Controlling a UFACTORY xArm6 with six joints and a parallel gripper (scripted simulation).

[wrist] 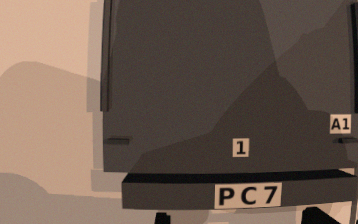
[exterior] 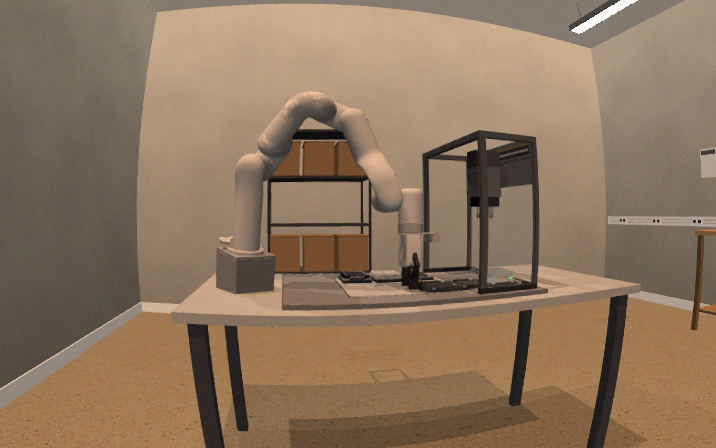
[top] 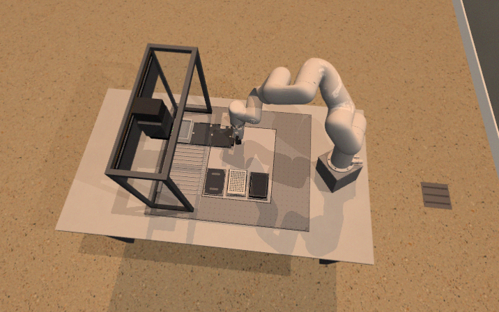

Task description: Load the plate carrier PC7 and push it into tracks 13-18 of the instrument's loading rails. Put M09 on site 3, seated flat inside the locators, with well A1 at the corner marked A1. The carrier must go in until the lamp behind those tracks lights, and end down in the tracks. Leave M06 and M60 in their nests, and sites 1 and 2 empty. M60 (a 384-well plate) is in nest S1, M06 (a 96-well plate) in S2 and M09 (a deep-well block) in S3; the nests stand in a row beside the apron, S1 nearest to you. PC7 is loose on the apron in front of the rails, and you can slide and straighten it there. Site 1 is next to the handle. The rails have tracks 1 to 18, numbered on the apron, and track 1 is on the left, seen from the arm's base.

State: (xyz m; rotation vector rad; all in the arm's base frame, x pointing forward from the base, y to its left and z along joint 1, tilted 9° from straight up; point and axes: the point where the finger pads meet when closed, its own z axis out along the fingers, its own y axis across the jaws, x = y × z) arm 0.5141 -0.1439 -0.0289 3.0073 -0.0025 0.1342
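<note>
The dark carrier PC7 (top: 208,134) lies with its far end inside the rails (top: 187,167), at the tracks farthest from the nests. A light block, M09 (top: 185,130), sits on its far site under the frame. In the wrist view I see the handle with the PC7 label (wrist: 248,195), the empty site 1 (wrist: 240,148) and an A1 corner mark. My gripper (top: 237,139) is low at the handle end, and its fingertips are both just off the handle's outer face. A small green light (exterior: 510,276) shows behind the rails.
The white plate M06 (top: 236,182) and the dark plate M60 (top: 258,184) sit in their nests; nest S3 (top: 214,181) looks empty. The instrument's dark frame (top: 158,121) with a black head (top: 151,118) stands over the rails. The arm's base (top: 338,170) is at the right.
</note>
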